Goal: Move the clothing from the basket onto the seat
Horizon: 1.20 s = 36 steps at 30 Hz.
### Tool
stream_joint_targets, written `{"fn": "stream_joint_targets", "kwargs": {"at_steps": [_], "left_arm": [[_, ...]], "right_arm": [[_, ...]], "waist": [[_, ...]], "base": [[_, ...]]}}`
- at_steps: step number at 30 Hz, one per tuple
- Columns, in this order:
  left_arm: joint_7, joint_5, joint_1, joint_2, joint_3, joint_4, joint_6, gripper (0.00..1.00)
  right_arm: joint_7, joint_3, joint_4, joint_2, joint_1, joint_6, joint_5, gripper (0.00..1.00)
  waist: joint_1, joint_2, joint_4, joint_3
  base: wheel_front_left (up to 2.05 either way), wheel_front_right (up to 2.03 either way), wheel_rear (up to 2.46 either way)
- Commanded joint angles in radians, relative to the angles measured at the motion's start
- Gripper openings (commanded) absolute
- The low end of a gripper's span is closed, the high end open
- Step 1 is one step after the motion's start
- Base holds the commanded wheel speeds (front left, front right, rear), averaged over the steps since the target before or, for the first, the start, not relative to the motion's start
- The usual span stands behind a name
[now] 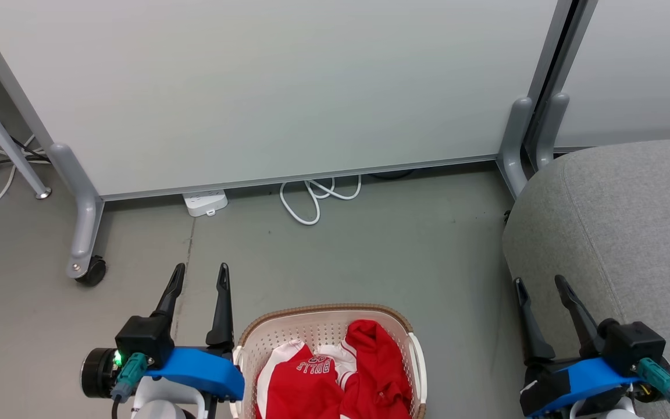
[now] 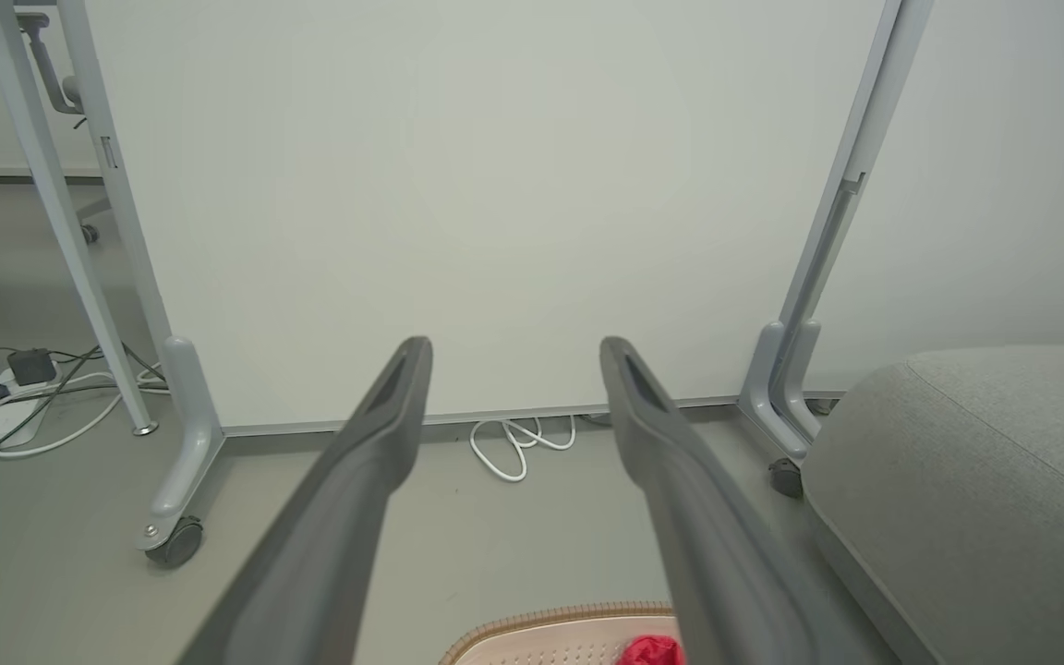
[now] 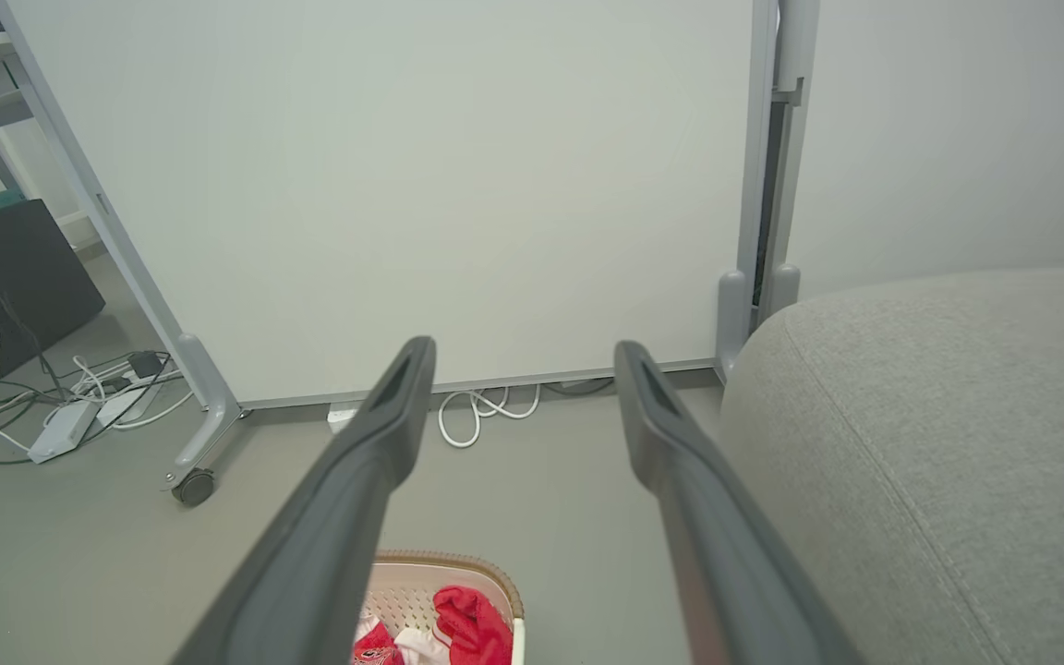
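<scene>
The cream basket (image 1: 265,333) with its brown rim sits on the floor at the bottom centre of the head view. In it lie the clothing: a plain red garment (image 1: 378,361) and a red one with white panels and lettering (image 1: 303,378). The basket's rim (image 2: 560,617) and a bit of red fabric (image 2: 650,651) show low in the left wrist view; the basket (image 3: 403,591) and the clothing (image 3: 472,623) also appear in the right wrist view. The grey seat (image 1: 620,221) stands at the right. My left gripper (image 1: 200,276) is open, just left of the basket. My right gripper (image 1: 540,283) is open, in front of the seat's edge.
A pale wall panel (image 1: 265,87) on grey metal legs with a castor (image 1: 92,272) stands behind. A white cable loop (image 1: 312,201) and a power strip (image 1: 206,202) lie at its foot. More cables (image 3: 61,406) lie at the far left. Bare grey floor (image 1: 381,250) separates panel and basket.
</scene>
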Motion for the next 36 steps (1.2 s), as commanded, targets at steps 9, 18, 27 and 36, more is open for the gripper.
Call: {"fn": "stream_joint_targets", "kwargs": {"at_steps": [9,18,27,36], "left_arm": [[-0.024,0.072,-0.017,0.004,-0.011,0.015,0.005,1.00],[-0.035,0.092,-0.015,0.004,-0.013,0.038,0.002,1.00],[-0.035,0.080,-0.011,0.004,-0.008,0.047,-0.002,1.00],[-0.035,0.082,-0.023,0.004,-0.016,0.061,-0.007,1.00]], "right_arm": [[-0.024,0.002,0.017,-0.008,-0.017,0.002,-0.079,1.00],[-0.035,0.003,0.035,-0.008,-0.018,0.001,-0.120,1.00],[-0.035,0.003,0.044,-0.008,-0.014,0.001,-0.110,1.00],[-0.035,0.003,0.047,-0.008,-0.018,0.001,-0.108,1.00]], "waist": [[0.0000,0.0000,0.001,-0.002],[0.0000,0.0000,0.002,-0.005],[0.0000,0.0000,0.001,-0.006],[0.0000,0.0000,-0.002,0.000]], "base": [[0.00,0.00,0.00],[0.00,0.00,0.00],[0.00,0.00,0.00],[0.00,0.00,0.00]]}}
